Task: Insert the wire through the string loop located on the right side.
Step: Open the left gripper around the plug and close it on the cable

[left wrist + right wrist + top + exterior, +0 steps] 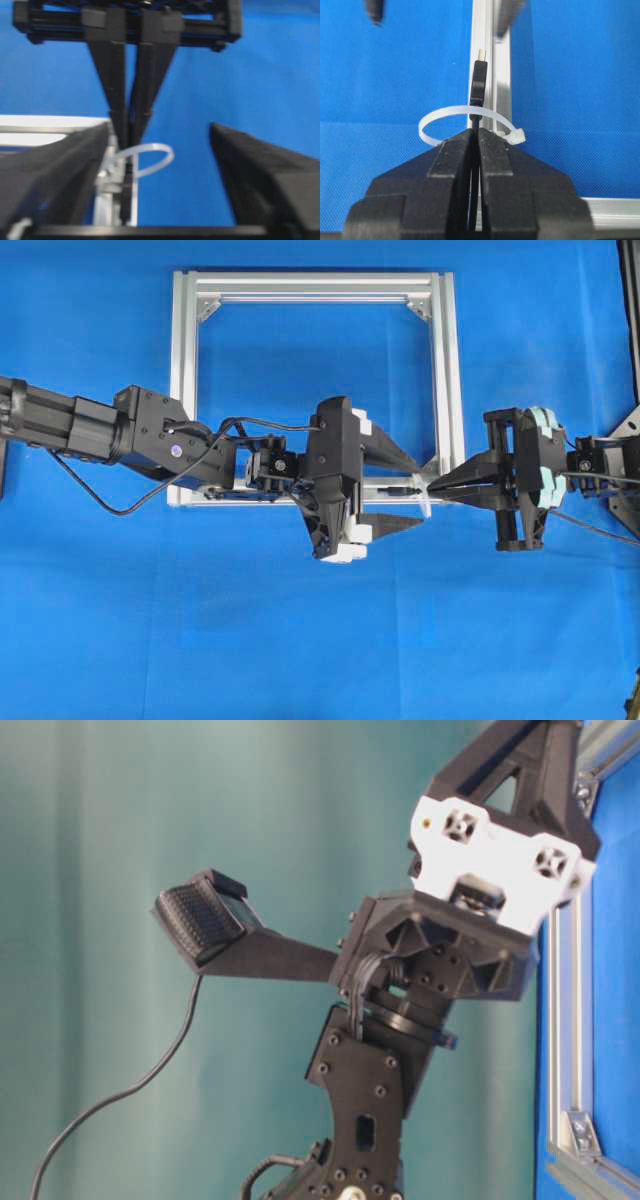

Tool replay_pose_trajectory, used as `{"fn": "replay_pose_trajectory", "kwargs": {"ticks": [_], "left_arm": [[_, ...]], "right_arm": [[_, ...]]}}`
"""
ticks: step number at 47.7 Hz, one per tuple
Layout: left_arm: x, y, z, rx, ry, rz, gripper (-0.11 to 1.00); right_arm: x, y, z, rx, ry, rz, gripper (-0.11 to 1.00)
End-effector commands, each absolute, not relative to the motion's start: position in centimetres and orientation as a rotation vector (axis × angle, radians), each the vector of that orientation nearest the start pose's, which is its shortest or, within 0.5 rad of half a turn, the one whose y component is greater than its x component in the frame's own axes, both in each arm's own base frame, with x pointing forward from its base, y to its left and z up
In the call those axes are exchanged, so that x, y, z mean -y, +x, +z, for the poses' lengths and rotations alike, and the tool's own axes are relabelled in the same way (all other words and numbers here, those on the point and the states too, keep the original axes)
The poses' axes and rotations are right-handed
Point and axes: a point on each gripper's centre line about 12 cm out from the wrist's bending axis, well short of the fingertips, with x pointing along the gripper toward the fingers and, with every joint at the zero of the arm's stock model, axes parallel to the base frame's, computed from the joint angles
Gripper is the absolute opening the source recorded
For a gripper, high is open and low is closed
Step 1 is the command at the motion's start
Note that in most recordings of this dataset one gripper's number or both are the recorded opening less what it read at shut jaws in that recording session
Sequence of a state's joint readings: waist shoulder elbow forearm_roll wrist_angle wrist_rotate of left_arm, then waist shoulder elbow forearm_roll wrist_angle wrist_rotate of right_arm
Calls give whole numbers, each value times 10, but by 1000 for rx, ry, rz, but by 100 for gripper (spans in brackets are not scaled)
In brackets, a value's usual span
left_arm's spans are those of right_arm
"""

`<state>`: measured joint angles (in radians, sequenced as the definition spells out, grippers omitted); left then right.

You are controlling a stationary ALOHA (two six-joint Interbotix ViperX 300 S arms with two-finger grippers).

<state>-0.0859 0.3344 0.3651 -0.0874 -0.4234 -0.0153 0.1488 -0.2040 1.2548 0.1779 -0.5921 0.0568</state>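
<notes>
Left arm: seen reaching in from the left edge of the overhead view, across the lower bar of the frame.
Left claw (418, 492): spread wide, nothing gripped; one finger is laid over the frame's lower right corner, the other is held out over the blue tabletop (300, 640) in front of the frame.
Frame (186, 390): a square of silver aluminium bars, laid flat on the tabletop at the middle of the overhead view.
Wire (478, 87): its slim black plug tip is seen passed through the string loop in the right wrist view, pointing away from the camera along the aluminium bar; the thin cable behind the tip is pinched in the right claw.
String loop (451, 114): a whitish translucent ring fixed at the frame's lower right corner, standing out from the bar; it encircles the wire just behind the plug and sits just beyond the right claw's fingertips. In the left wrist view it is seen between the two claws.
Right claw (434, 486): clamped tight on the wire, the tips held at the frame's lower right corner, facing the left claw.
Right arm: seen entering from the right edge of the overhead view.
</notes>
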Motion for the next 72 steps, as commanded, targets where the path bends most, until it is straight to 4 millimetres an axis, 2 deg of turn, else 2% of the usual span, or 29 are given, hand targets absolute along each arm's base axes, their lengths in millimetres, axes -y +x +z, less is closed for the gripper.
{"fn": "replay_pose_trajectory", "kwargs": {"ticks": [1,4,11,21,27,72], "left_arm": [[35,498,181,-241,-79,-31,82],[34,498,181,-241,-80,-30,89],[31,497,176,-259,-77,-24,86],[27,496,135,-350,-75,-12,86],[27,495,122,-378,-73,-11,86],[26,497,122,-371,-75,-7,86]], "right_arm": [[-27,256,126,-438,145,6,-4],[-27,256,125,-440,145,6,-4],[-27,256,126,-438,143,8,-4],[-27,256,125,-440,144,9,-4],[-27,256,125,-440,144,9,-4],[-27,256,126,-438,145,8,-4]]}}
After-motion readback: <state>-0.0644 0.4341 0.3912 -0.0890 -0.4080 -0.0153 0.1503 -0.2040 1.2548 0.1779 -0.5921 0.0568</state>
